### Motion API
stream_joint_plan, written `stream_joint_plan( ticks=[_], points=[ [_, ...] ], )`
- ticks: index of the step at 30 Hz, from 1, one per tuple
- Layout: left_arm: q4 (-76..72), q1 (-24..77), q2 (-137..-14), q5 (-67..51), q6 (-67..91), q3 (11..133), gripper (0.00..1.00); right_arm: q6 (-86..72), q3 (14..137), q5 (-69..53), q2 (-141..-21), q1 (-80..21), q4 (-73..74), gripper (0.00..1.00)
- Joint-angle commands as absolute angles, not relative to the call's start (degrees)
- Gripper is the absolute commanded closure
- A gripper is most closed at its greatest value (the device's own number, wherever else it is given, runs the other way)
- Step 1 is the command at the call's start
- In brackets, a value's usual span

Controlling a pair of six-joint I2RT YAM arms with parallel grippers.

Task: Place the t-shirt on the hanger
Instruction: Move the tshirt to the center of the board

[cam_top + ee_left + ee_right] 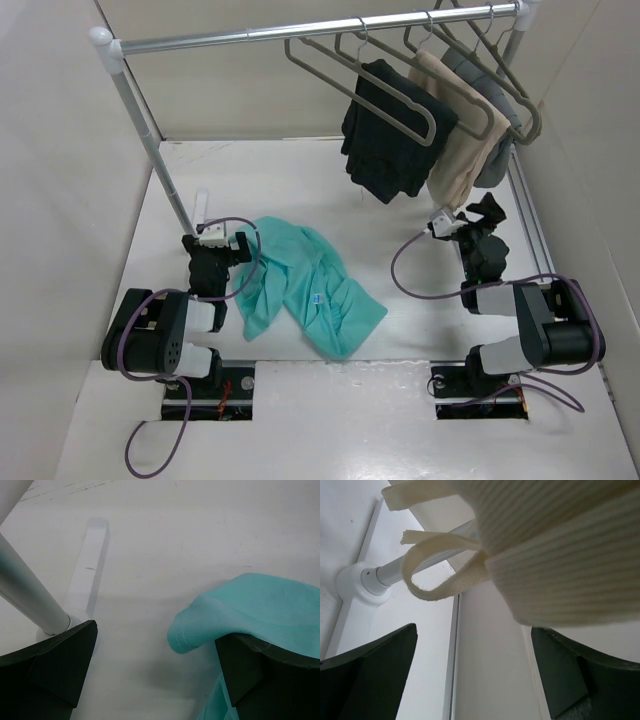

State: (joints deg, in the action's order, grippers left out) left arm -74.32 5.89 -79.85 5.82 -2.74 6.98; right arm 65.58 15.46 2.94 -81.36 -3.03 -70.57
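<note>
Teal t-shirt [300, 285] crumpled, hem draped on spread-jawed left gripper [155, 680], seemingly ungripped | right gripper [474, 680] agape under tan garment [560, 555]

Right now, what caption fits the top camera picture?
A teal t-shirt lies on the table between the left arm and right arm, below a rail of hangers.

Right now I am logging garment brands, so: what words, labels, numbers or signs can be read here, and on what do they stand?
White neck label on the t-shirt: a bluish mark, too small to read.
No other text, number or sign shows in any view.
</note>
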Motion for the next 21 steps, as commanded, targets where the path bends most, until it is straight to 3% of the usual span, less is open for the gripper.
stream_joint_plan(
  ticks=[1,6,9,10,12,14,18,21],
  points=[
    [-90.9,5.4,-79.5,5.0,-2.5,7.4,0.00,65.5,18.0,0.5,-80.5,-2.6,-70.8,0.00],
    [-97.3,5.4,-76.3,-1.3,-5.3,2.2,0.00,65.5,18.0,0.5,-80.5,-2.6,-70.8,0.00],
    [-95.0,5.4,-67.3,-16.0,-11.6,-1.8,0.00,65.5,18.0,0.5,-80.5,-2.6,-70.8,0.00],
    [-90.3,5.4,-64.1,-18.9,-16.7,-1.8,0.00,65.5,18.0,0.0,-80.5,-2.6,-70.8,0.00],
    [-66.6,7.0,-55.3,-28.4,-24.3,3.8,0.00,66.2,18.7,-1.0,-79.7,-2.6,-69.2,0.00],
    [-41.3,7.7,-51.6,-36.2,-42.6,9.0,0.00,66.9,19.2,-2.5,-78.8,-2.6,-67.3,0.00],
    [-34.9,7.7,-47.9,-37.2,-48.2,11.4,0.00,69.3,25.0,-7.5,-76.5,-2.6,-56.7,0.00],
    [-27.5,7.7,-44.2,-37.8,-59.8,10.9,0.00,70.5,34.6,-13.4,-76.5,-3.2,-38.2,0.00]
  ],
)
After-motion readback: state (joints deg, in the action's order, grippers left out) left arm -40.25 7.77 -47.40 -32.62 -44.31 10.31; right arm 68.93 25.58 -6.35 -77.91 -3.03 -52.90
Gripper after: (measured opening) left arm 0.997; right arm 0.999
